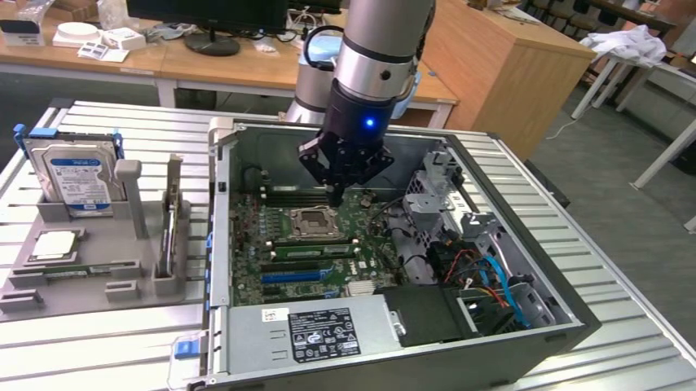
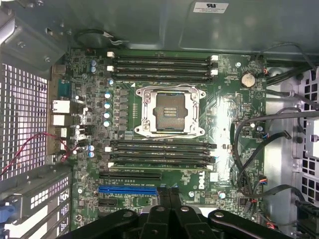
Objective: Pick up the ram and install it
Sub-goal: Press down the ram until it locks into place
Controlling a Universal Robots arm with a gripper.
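Observation:
My gripper hangs inside the open computer case, just above the motherboard near the empty processor socket. In the wrist view its black fingers meet at the tips, shut, with nothing between them. Two groups of dark memory slots flank the socket. Out on the grey holder at the exterior view's left, a thin green stick that I take for the ram stands on its edge between two posts. An empty pair of blocks sits along the holder's front.
The holder also carries an upright hard drive and a square silver processor chip. Inside the case are a power supply, a drive cage and loose black, blue and orange cables. All stands on a slatted metal table.

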